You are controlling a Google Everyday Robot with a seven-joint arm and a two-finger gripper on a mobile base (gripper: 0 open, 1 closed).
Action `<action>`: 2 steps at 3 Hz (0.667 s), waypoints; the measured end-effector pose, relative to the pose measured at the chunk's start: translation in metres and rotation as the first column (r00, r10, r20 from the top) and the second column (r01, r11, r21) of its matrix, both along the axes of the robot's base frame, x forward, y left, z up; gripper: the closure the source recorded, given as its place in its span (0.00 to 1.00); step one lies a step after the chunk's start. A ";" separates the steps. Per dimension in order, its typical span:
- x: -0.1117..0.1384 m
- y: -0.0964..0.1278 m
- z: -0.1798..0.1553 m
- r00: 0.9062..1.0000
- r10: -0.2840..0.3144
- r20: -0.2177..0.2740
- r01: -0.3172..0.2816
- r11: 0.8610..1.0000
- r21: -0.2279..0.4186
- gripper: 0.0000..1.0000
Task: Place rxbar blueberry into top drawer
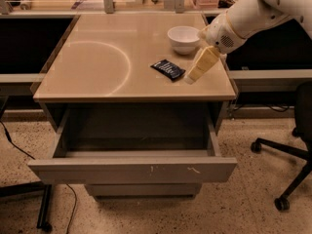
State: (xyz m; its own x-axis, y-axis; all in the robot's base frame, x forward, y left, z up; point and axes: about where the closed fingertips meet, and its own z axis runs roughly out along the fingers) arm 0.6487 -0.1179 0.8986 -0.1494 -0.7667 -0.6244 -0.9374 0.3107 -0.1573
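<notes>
The rxbar blueberry (168, 69), a small flat bar in a dark wrapper with faint white print, lies on the beige countertop (97, 57) just left of my gripper. My gripper (191, 78) hangs from the white arm (243, 21) coming in from the upper right, its pale fingers pointing down-left with the tips a hand's width above the counter, close to the bar's right end and not touching it. The top drawer (131, 169) is pulled open below the counter, its dark interior in full view, with small scratches on its flat front.
A white bowl (184, 38) stands behind the bar, close to the arm. A lower drawer front (141, 190) sits under the open one. An office chair base (287, 155) is at the right, a dark stand and cable (44, 208) at the left.
</notes>
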 end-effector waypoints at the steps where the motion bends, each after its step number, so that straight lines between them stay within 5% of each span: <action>1: -0.009 0.001 0.007 1.000 -0.001 0.026 0.001 1.000 -0.007 0.00; 2: -0.001 0.012 -0.008 1.000 0.005 -0.005 -0.005 1.000 0.014 0.00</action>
State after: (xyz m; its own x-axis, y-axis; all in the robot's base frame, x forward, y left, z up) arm 0.6480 -0.1062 0.8910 -0.1491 -0.7583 -0.6346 -0.9396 0.3086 -0.1480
